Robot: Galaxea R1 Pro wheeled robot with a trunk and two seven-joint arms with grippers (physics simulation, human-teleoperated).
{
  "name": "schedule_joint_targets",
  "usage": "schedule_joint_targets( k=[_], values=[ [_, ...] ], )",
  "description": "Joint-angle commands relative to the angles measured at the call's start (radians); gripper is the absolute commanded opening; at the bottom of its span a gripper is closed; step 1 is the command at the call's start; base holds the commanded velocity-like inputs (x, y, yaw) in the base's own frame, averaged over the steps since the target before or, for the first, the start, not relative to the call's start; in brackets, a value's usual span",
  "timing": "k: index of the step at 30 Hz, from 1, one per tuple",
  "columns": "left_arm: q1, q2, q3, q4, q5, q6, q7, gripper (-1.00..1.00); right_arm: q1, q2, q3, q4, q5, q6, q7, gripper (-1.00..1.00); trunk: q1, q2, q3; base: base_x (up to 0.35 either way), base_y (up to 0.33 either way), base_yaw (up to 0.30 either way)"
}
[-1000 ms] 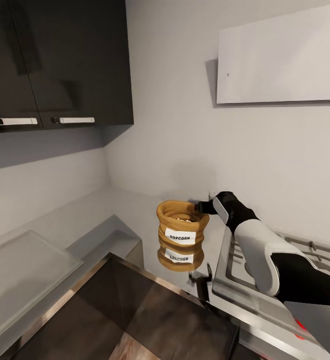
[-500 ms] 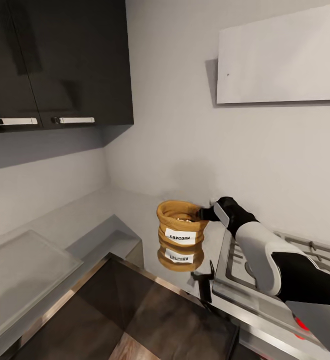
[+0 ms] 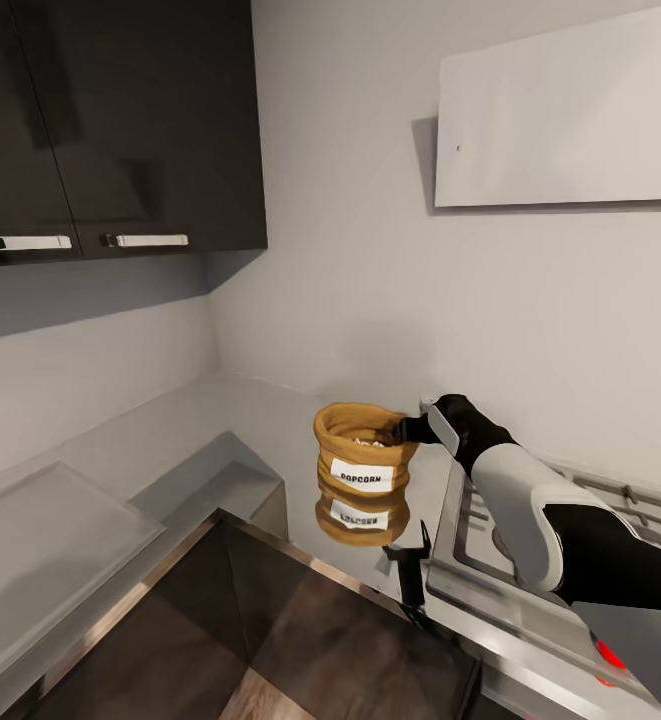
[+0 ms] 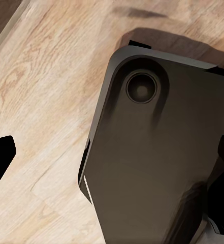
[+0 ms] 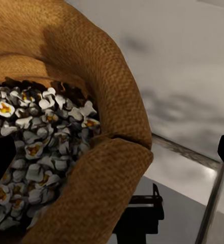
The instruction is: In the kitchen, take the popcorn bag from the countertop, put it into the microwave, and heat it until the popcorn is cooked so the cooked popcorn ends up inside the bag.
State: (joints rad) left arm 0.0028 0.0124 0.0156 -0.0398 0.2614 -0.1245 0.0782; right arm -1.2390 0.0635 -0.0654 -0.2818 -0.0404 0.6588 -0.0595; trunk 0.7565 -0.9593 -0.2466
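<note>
Mustard-tan popcorn bag sits on the countertop, its rolled rim between the right gripper's spread jaws.

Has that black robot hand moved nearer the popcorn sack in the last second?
Yes. The right gripper dropped lower toward the popcorn bag rim, judged against the stove grate.

The right gripper is closing in on the popcorn bag, its tip now reaching the rolled rim, with the arm dropping slightly behind it.
</note>
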Motion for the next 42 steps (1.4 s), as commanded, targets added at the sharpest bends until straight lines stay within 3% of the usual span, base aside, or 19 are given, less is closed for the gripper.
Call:
schedule_joint_targets(
  k=[1,22,26,42],
  values=[
    [0.0,0.0,0.001,-0.002,0.002,-0.001,0.002,1.0,0.0,0.001,-0.007,-0.001,-0.006,0.004,-0.006,1.0,0.0,-0.001,-0.001,0.012,0.0,0.0],
    [0.0,0.0,0.001,-0.002,0.004,0.002,0.0,1.0,0.0,0.001,-0.007,0.018,0.0,0.004,-0.006,1.0,0.0,-0.001,-0.001,0.027,0.0,0.0],
    [0.0,0.0,0.001,-0.002,0.004,-0.002,0.003,1.0,0.0,0.001,-0.007,-0.005,0.002,0.026,-0.007,1.0,0.0,-0.001,-0.001,0.0,0.0,0.0],
    [0.0,0.0,0.001,-0.002,0.002,-0.001,0.003,1.0,0.0,-0.003,-0.003,-0.055,0.004,-0.002,-0.008,1.0,0.0,-0.001,-0.001,0.016,0.0,0.0]
  ],
)
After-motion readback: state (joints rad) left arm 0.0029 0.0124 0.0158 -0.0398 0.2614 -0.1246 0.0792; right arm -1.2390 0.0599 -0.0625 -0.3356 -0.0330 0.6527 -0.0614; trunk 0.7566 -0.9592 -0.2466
